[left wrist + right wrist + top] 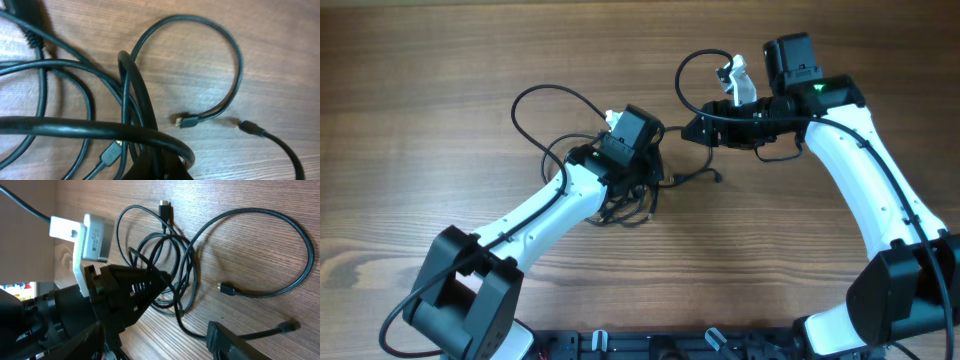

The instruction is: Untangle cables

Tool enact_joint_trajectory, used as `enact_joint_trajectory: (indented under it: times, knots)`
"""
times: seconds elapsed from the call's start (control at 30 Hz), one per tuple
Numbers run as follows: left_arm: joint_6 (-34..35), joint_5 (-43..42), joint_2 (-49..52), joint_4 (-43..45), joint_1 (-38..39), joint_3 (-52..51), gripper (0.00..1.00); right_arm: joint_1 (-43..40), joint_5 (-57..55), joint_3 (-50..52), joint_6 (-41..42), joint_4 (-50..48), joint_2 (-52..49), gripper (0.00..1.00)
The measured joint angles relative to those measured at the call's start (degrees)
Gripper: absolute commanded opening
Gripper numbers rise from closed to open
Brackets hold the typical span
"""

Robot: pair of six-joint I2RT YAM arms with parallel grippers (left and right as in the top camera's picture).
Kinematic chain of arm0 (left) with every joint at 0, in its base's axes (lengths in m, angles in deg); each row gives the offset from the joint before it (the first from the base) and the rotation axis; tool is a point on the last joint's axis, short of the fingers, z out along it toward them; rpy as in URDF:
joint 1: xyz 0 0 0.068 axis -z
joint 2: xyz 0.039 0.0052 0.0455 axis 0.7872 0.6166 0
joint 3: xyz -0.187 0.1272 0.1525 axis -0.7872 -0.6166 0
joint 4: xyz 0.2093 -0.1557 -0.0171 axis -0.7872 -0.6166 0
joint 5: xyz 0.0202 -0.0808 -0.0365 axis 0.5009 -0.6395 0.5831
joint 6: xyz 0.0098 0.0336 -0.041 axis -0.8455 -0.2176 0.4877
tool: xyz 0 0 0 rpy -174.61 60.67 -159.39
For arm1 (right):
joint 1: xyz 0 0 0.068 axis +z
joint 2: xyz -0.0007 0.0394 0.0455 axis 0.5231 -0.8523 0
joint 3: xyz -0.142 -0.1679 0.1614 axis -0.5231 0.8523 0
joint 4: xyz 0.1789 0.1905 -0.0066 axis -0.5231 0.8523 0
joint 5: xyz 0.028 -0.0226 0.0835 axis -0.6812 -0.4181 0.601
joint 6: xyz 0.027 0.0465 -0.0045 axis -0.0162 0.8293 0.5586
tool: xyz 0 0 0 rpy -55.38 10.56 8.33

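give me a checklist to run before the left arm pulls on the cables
1. Left tool shut: ok.
2. One of the cables pinched in it: cannot tell; its tips sit at the wrist view's bottom edge.
3. Right tool open, holding nothing: ok.
4. Room between the two tools: not ok; they nearly meet in the overhead view.
5. Plug ends lying loose on the table: ok.
6. The cables separated: not ok; several cross in one pile.
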Motion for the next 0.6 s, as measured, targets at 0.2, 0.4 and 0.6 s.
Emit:
enact_joint_trajectory:
  times: [0.2, 0.4, 0.6]
  knots:
    - [0.3, -2.5, -0.8, 0.0, -0.9, 1.1, 0.04, 0.0, 0.0, 0.0, 0.0, 0.2, 0.0, 0.66]
    - [14.5, -7.9, -12.7, -3.0, -6.3, 5.9, 0.04, 0.0, 0.0, 0.0, 0.0, 0.2, 0.0, 0.66]
    - [40.0, -11.3, -21.0, -19.6, -7.8, 7.3, 0.04, 0.0, 0.0, 0.0, 0.0, 0.3, 0.0, 0.62]
